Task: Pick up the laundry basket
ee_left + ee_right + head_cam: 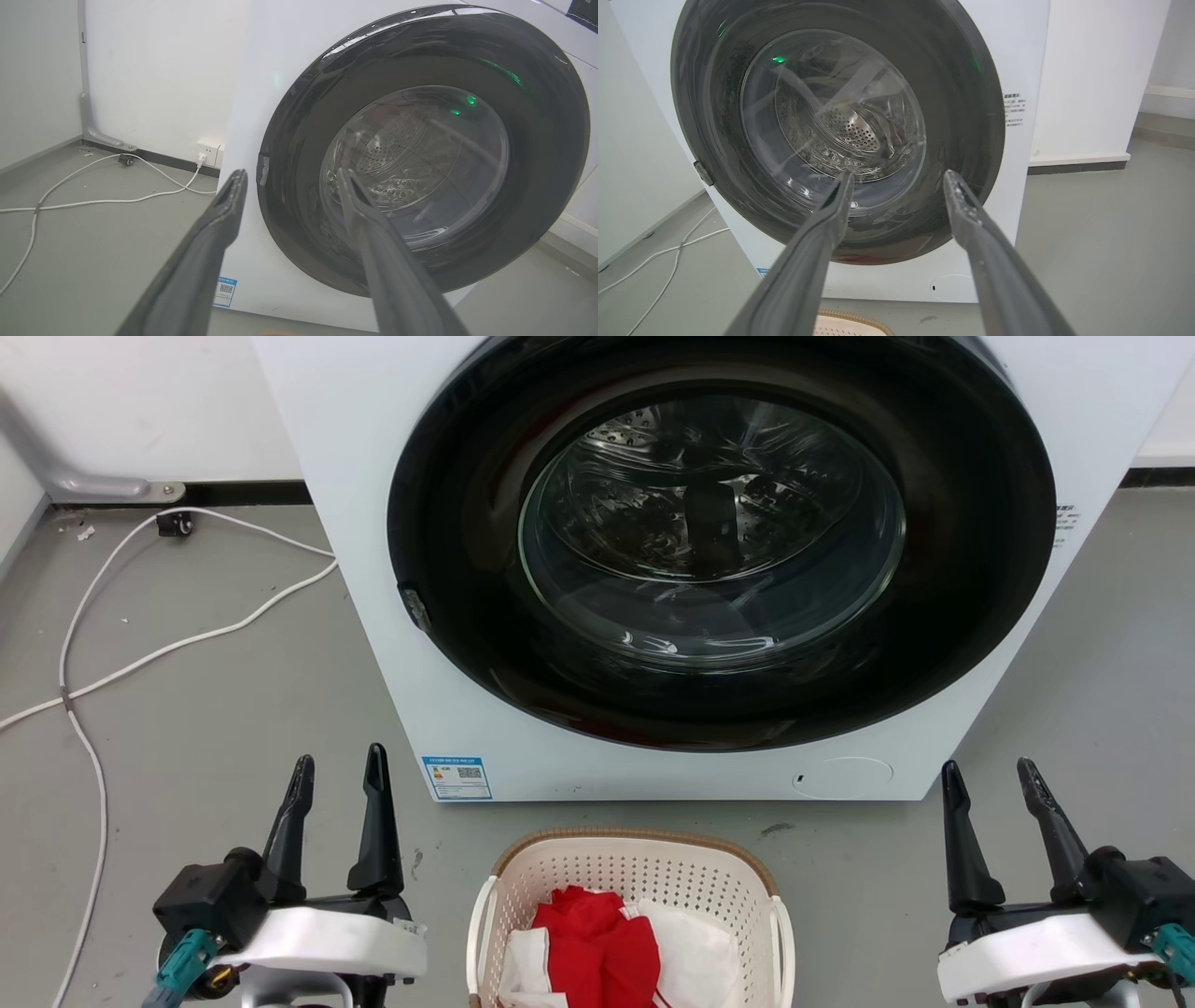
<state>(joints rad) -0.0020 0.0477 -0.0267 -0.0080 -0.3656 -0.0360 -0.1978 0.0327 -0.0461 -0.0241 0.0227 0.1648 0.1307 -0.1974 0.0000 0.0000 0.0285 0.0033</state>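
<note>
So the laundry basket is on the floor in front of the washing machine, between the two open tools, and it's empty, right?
Not empty: the head view shows the laundry basket holding red and white cloth. The rest stands: it sits on the floor before the washing machine, between the open left tool and right tool.

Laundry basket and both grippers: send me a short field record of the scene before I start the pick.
laundry basket: on the floor in front of the washing machine, not held
contents: red cloth, white cloth
left gripper: open, empty, left of the basket
right gripper: open, empty, right of the basket
machine door: shut
loose item: white cable on the floor at far left
</note>
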